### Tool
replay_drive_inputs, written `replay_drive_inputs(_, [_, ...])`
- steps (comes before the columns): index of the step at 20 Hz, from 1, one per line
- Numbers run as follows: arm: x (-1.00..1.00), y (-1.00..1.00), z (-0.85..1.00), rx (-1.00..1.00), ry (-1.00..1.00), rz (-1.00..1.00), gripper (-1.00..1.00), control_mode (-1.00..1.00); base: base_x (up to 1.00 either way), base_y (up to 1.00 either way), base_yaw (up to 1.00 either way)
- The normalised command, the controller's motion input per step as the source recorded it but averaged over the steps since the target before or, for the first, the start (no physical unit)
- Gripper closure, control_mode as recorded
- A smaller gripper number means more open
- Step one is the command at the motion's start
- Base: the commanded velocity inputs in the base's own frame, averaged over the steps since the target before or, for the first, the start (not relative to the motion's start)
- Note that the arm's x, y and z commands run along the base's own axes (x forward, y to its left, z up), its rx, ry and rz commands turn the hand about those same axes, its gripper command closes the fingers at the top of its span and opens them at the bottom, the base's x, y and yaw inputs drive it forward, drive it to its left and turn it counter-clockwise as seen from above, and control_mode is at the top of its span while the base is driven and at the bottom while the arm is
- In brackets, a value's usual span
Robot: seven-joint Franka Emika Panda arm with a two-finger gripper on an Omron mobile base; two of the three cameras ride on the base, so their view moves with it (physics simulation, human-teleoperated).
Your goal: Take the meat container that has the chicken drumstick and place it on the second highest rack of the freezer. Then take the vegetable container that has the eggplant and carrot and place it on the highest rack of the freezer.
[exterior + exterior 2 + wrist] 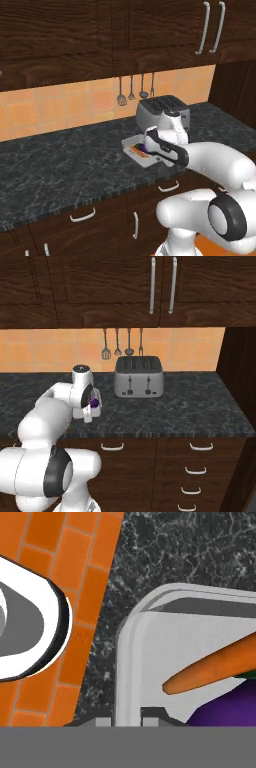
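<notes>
Jaws clenched on rim of vegetable container (131, 662) holding carrot (210, 667) and eggplant (225, 712). Lift level off surface (60, 165); avoid toaster (162, 112).

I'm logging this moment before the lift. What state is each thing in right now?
end effector: shut on the vegetable container's wall.
vegetable container: flat on the counter, lid off.
carrot: lying inside the container.
eggplant: lying inside, beside the carrot.
toaster: upright on the counter, slots empty.
upper cabinet doors: closed.
drawers: closed.
</notes>
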Motion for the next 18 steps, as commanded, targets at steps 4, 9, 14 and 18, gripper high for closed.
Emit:
replay_drive_inputs(4, [-0.65,0.00,1.00,0.00,-0.08,0.00,1.00,-1.00,0.00,0.00,0.00])
replay_drive_inputs(9, [-0.63,0.00,0.99,0.00,-0.12,-0.05,1.00,-1.00,0.00,0.00,0.00])
replay_drive_inputs(14, [-0.42,0.00,0.71,0.00,-0.05,-0.06,1.00,-1.00,0.00,0.00,0.00])
replay_drive_inputs(18, [-0.42,0.00,0.54,0.00,0.12,0.00,1.00,-1.00,0.00,0.00,0.00])
